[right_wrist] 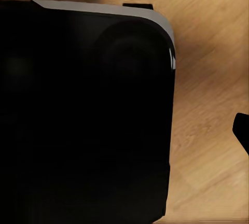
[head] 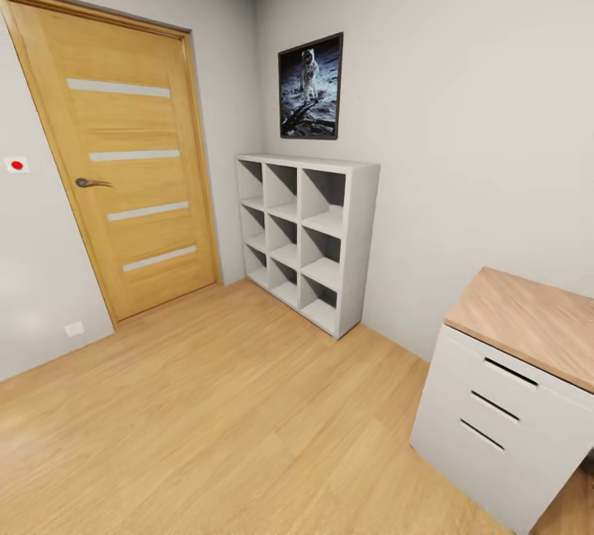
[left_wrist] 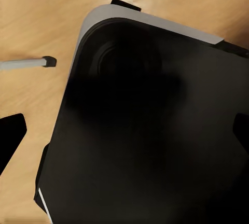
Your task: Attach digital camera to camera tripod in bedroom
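Camera and tripod are not in my sight; a grey rod with a black tip (left_wrist: 28, 63) lies on the floor beside my base (left_wrist: 150, 130), possibly a tripod foot, unconfirmed. Whether my claws are apart or together I cannot tell. Risks, as I judge them: turning blind could clip the drawer unit (head: 511, 411) at 4 o'clock or knock that rod over. Light wood floor (head: 206, 419) is bare and smooth. Closed door (head: 124, 155) at 10 o'clock, empty white shelf (head: 309, 238) at 12, astronaut poster (head: 310, 87) above it.
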Controlling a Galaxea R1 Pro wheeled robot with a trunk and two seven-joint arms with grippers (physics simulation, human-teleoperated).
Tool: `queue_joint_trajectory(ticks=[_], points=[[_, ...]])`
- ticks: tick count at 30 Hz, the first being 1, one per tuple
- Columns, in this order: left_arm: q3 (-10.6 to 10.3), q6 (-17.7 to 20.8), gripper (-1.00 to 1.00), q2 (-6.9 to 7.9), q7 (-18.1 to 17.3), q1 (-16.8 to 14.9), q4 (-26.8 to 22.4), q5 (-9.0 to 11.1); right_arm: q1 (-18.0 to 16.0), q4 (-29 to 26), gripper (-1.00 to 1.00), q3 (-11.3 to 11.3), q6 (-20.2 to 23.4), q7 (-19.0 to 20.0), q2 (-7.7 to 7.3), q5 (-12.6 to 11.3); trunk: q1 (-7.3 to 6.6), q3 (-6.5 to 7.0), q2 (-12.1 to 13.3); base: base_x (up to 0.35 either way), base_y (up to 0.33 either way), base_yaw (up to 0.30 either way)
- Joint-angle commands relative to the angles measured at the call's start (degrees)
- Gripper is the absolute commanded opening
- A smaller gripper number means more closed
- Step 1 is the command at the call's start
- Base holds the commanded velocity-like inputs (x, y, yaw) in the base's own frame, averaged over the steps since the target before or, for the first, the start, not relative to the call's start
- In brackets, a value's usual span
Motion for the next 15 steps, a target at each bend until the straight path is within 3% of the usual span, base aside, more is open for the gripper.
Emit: queue_joint_trajectory(ticks=[1, 15], points=[[0.3, -0.1, 1.00, -0.02, 0.0, 0.0, 0.0, 0.1, 0.0, 0.1, 1.00, 0.0, -0.2, 0.0, 0.00, 0.1, -0.03, -0.05, 0.0, -0.214, 0.000, 0.000], [0.3, -0.1, 1.00, -0.02, 0.0, 0.0, 0.0, 0.0, 0.0, 0.1, 1.00, 0.0, -0.2, 0.1, -0.05, 0.1, -0.03, -0.05, 0.0, -0.048, 0.000, 0.000]])
